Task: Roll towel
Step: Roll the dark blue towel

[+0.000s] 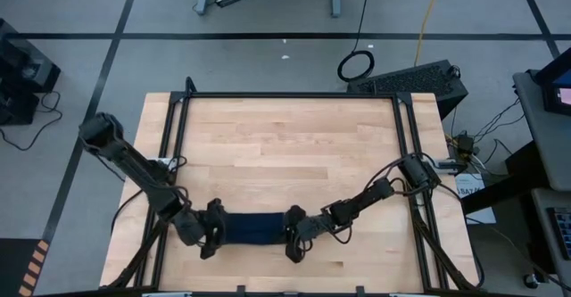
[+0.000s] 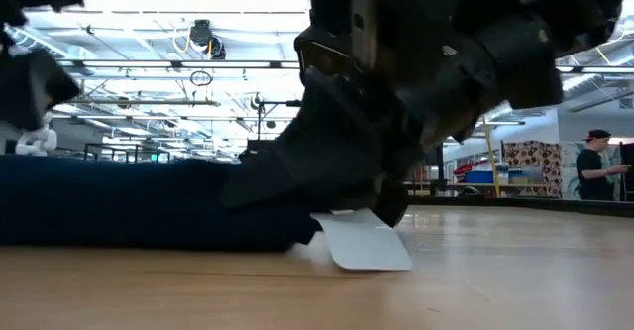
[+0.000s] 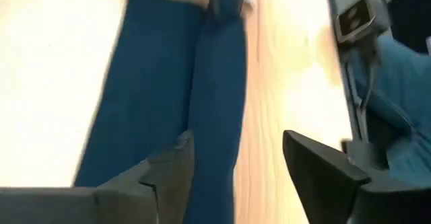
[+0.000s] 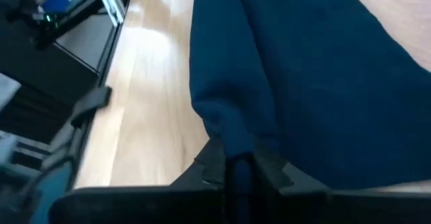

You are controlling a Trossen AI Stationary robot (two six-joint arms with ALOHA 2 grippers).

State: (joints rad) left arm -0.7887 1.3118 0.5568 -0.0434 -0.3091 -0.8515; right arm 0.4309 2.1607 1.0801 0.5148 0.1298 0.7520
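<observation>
The dark navy towel point(image 1: 254, 227) lies as a narrow, bunched strip on the wooden table point(image 1: 285, 136) near its near edge, stretched between my two grippers. Its white tag point(image 2: 362, 241) slants up off the table at its right end. My right gripper point(image 4: 237, 167) is shut on the towel's right end; it also shows in the high view point(image 1: 293, 237). My left gripper point(image 3: 236, 177) is open at the towel's left end point(image 1: 212, 233). One of its fingers point(image 3: 168, 177) stands over the cloth and the other point(image 3: 323, 170) over bare wood. My right gripper pinches a rolled-over fold at the towel's right end point(image 4: 230, 138) between its two fingers. The fingers come slanting down from the table's right and lie along the strip. The towel rests on the table. My left gripper has one finger over the towel; it does not touch.
A black metal frame point(image 1: 290, 96) runs along the table's far, left and right edges. There is bare wood beyond the towel toward the far edge. A person point(image 2: 594, 166) stands in the room far behind the table.
</observation>
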